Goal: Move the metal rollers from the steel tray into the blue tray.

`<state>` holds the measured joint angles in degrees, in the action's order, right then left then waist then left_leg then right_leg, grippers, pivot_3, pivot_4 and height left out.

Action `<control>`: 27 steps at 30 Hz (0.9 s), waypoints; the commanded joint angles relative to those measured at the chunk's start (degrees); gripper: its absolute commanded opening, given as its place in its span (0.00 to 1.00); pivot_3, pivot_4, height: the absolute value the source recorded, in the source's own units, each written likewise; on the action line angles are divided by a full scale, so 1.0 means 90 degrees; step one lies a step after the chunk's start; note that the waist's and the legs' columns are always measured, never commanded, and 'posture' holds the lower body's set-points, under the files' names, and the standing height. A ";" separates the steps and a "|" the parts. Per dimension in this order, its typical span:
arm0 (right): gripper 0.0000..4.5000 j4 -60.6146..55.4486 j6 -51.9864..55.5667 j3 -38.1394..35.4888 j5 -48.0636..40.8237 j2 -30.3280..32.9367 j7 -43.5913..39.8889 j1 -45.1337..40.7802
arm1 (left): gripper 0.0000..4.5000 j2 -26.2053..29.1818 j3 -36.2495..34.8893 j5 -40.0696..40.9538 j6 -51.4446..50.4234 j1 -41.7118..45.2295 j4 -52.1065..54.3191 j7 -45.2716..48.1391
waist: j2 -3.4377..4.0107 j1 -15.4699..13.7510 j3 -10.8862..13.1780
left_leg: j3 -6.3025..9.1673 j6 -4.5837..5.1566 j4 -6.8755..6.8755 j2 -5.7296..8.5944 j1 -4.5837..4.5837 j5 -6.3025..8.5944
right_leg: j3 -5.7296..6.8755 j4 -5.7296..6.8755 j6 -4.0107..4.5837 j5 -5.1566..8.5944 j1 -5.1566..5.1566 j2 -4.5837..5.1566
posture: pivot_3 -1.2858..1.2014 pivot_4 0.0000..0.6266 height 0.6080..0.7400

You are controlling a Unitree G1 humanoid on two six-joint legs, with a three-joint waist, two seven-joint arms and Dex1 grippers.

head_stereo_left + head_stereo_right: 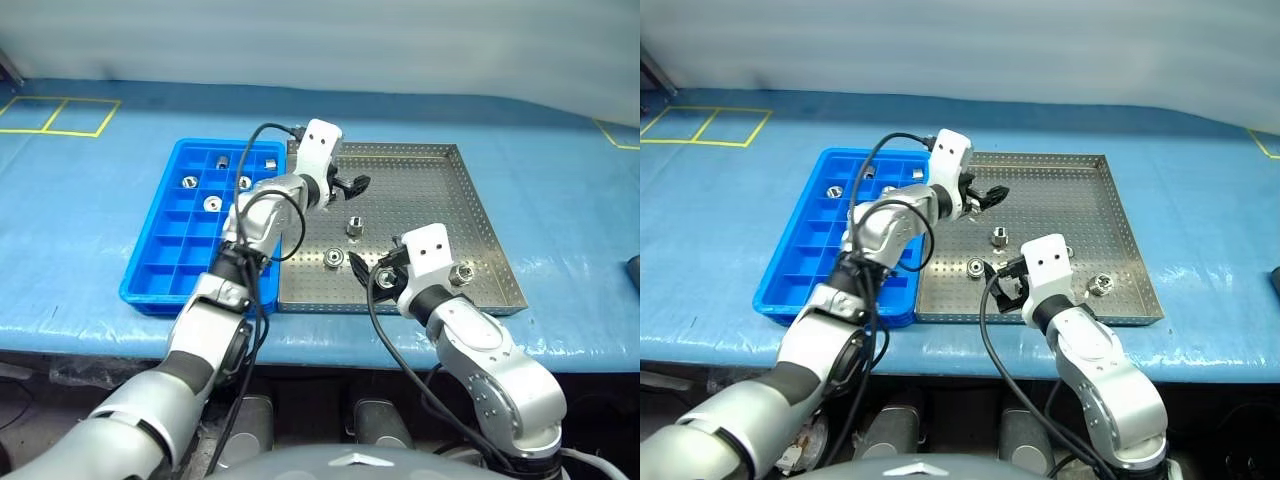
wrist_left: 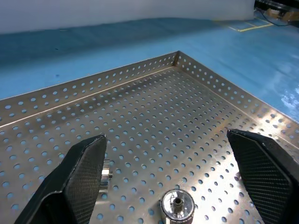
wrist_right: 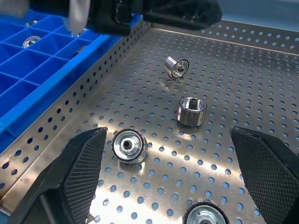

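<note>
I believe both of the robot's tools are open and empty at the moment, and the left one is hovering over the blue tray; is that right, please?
Not quite. Both the left tool and the right tool are open and empty, but the left one is over the steel tray, not the blue tray. The left eye view shows it past the blue tray's edge, and the left wrist view shows the perforated floor beneath its fingers.

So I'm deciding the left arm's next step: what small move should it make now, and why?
Probably lower the left gripper onto the roller standing just below it in the steel tray and close. Its fingers are wide open and empty, and rollers are still outside the blue tray.
</note>
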<state>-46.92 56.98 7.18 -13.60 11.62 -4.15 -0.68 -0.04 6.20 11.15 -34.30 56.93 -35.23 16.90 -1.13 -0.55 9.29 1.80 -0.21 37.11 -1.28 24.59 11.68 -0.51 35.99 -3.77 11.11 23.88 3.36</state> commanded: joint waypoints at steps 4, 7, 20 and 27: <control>1.00 -0.0149 -0.0193 0.0130 0.0155 -0.0118 0.0161 0.0070 | 1.00 -0.0370 -0.0146 -0.0604 0.1613 0.0976 -0.2258 -0.0566 | -0.0001 0.0001 0.0000 | 0.0000 0.0005 0.0000 0.0003 0.0008 0.0003 | 0.0000 -0.0007 -0.0002 0.0000 0.0001 0.0002 | 0.52 0.24 1.00; 1.00 -0.0189 -0.0194 0.0119 0.0203 -0.0177 0.0220 0.0149 | 1.00 -0.0422 -0.0276 -0.0718 0.1938 0.1195 -0.3016 -0.0851 | -0.0001 0.0046 0.0000 | -0.0001 0.0009 0.0000 0.0003 0.0008 0.0006 | -0.0001 -0.0008 -0.0003 -0.0001 0.0001 0.0003 | 0.50 0.24 1.00; 1.00 -0.0213 -0.0197 0.0157 0.0281 -0.0250 0.0250 0.0218 | 1.00 -0.0564 -0.0668 -0.1026 0.2361 0.1310 -0.4267 -0.1312 | -0.0001 0.0204 0.0000 | -0.0002 0.0010 0.0001 0.0002 0.0006 0.0006 | -0.0001 -0.0005 -0.0010 -0.0005 0.0000 0.0004 | 0.50 0.24 1.00; 1.00 -0.0225 -0.0204 0.0170 0.0309 -0.0274 0.0268 0.0267 | 0.96 -0.0515 -0.1014 -0.0979 0.2474 0.1308 -0.4400 -0.1603 | -0.0001 0.0224 0.0000 | -0.0002 0.0010 0.0001 0.0003 0.0006 0.0006 | -0.0001 -0.0005 -0.0016 -0.0009 0.0000 0.0004 | 0.49 0.24 1.00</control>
<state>-46.75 56.46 8.58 -11.18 9.33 -2.07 1.56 -4.49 -1.90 2.40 -13.52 67.18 -74.89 2.78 -1.14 1.47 9.29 1.78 -0.12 37.12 -1.26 24.65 11.74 -0.52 35.94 -3.94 11.02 23.88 3.39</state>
